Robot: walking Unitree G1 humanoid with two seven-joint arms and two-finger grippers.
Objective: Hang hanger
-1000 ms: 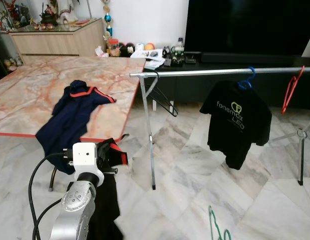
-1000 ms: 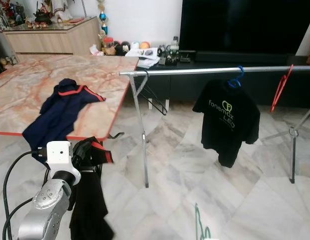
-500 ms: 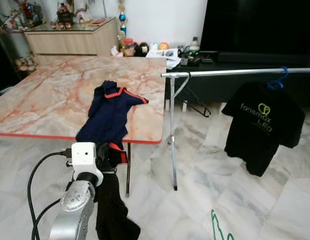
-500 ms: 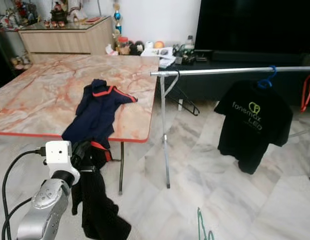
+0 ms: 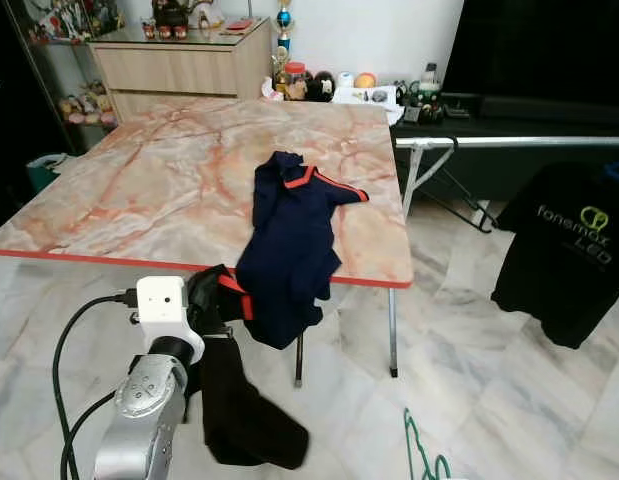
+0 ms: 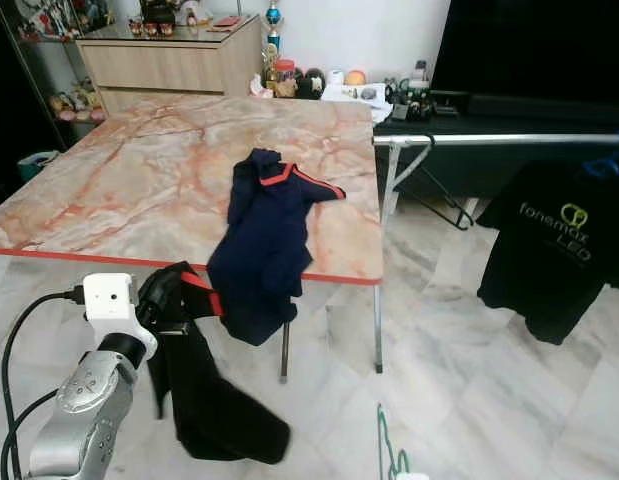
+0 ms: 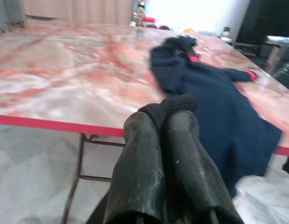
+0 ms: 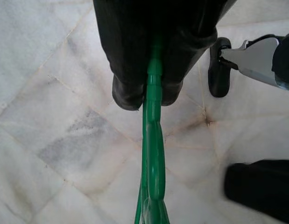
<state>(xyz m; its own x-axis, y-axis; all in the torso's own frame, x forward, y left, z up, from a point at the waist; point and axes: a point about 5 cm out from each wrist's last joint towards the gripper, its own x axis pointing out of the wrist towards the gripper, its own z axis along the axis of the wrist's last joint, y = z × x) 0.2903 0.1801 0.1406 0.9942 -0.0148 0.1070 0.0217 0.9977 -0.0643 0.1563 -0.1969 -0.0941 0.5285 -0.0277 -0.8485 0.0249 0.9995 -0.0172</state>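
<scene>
Near left, the left gripper [image 7: 174,121] is clenched on a black garment [image 5: 234,410] hanging toward the floor. A navy jacket [image 5: 289,245] drapes over the marble table's [image 5: 139,190] near edge. Near right, the right gripper [image 8: 149,95] grasps the green hanger [image 8: 151,177].

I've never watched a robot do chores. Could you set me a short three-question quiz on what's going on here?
1. True or false: the right gripper is shut on a green hanger.
2. What does the left gripper hold? A) black garment B) blue hanger C) nothing
3. Fill in: the navy jacket lies on the marble table and hangs over its ____ edge.

Key: 1 true. 2 A, the black garment, which droops toward the floor. 3 front, the red-trimmed one nearest the robot.
</scene>
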